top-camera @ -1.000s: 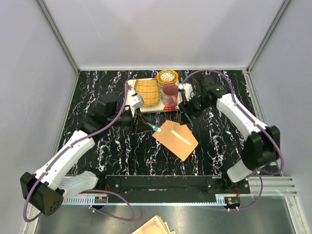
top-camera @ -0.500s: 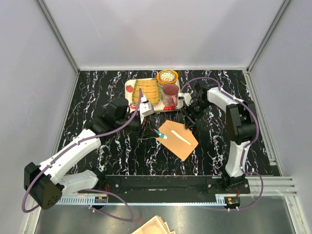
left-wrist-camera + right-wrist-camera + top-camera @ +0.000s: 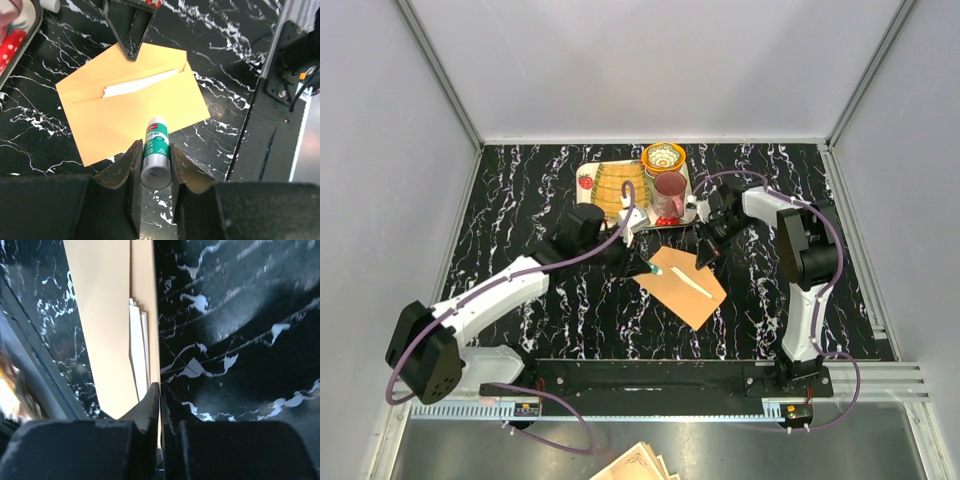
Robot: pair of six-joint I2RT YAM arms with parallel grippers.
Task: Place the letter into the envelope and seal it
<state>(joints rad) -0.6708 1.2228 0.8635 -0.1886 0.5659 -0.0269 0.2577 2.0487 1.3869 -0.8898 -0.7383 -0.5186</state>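
Note:
The orange-tan envelope (image 3: 682, 290) lies flat in the middle of the black table, flap open. The letter (image 3: 693, 284) is inside; only a white strip shows at the mouth (image 3: 140, 84). My left gripper (image 3: 642, 263) is shut on a green-and-white glue stick (image 3: 156, 142), whose tip hangs over the envelope's near-left edge (image 3: 135, 112). My right gripper (image 3: 705, 255) sits at the envelope's far edge. In the right wrist view its jaws (image 3: 160, 390) are pressed together on the thin edge of the envelope's flap (image 3: 146, 290), beside the letter (image 3: 137, 345).
Behind the envelope stands a tray (image 3: 585, 180) with a ribbed yellow dish or mat (image 3: 618, 190), a pink cup (image 3: 669, 192) and red items. A patterned bowl (image 3: 663, 157) sits behind it. Papers lie below the table's front rail.
My right gripper came down to the envelope's far edge and shut on the flap. My left arm carried the glue stick rightward to the envelope's left edge.

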